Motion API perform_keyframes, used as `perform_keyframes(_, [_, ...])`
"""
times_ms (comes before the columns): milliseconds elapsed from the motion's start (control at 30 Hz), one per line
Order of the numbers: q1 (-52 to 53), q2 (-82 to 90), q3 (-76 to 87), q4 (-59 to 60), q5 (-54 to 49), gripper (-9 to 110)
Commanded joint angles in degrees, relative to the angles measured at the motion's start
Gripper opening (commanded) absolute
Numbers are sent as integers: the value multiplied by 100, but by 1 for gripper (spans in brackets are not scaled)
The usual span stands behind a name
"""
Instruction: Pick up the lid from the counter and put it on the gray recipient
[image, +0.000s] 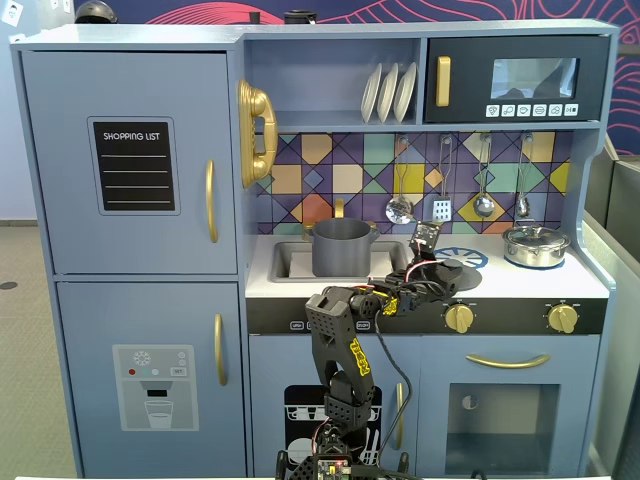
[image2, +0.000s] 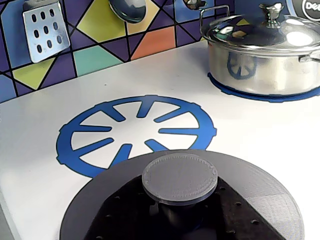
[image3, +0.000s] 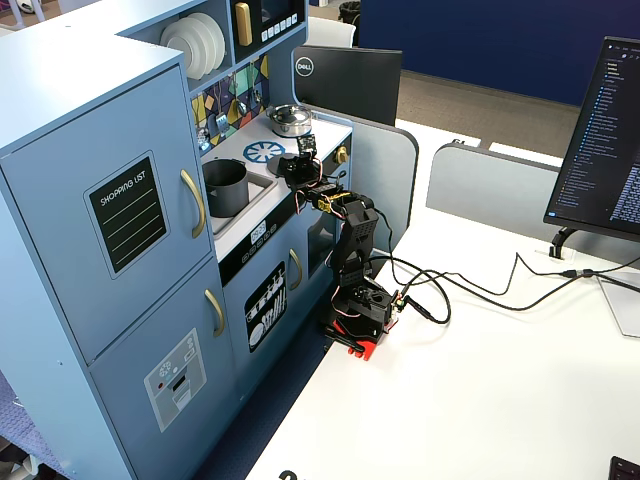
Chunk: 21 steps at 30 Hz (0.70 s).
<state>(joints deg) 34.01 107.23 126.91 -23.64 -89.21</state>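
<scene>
The lid (image2: 260, 185), a flat dark-gray disc with a round central knob (image2: 180, 177), fills the bottom of the wrist view. It lies low over the white counter, just in front of the blue burner mark (image2: 135, 130). My gripper (image2: 180, 200) has its black fingers (image2: 125, 215) on both sides of the knob's stem, under the knob's head, shut on it. In a fixed view the gripper (image: 438, 270) and lid (image: 458, 274) are at the counter's middle. The gray recipient (image: 341, 247) stands in the sink to their left, open-topped. It also shows in the other fixed view (image3: 226, 185).
A shiny steel pot with its own lid (image2: 265, 55) stands on the right burner. Utensils hang on the tiled back wall (image: 440, 205). The sink's rim (image: 285, 272) lies between counter and gray pot. A monitor (image3: 345, 85) stands beyond the kitchen's right side.
</scene>
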Motion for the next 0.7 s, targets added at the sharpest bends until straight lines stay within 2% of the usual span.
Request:
perform_keyframes(0, [-158,-18,-308,-79,44,0])
perform_keyframes(667, [-334,940,-817,510,-193,0])
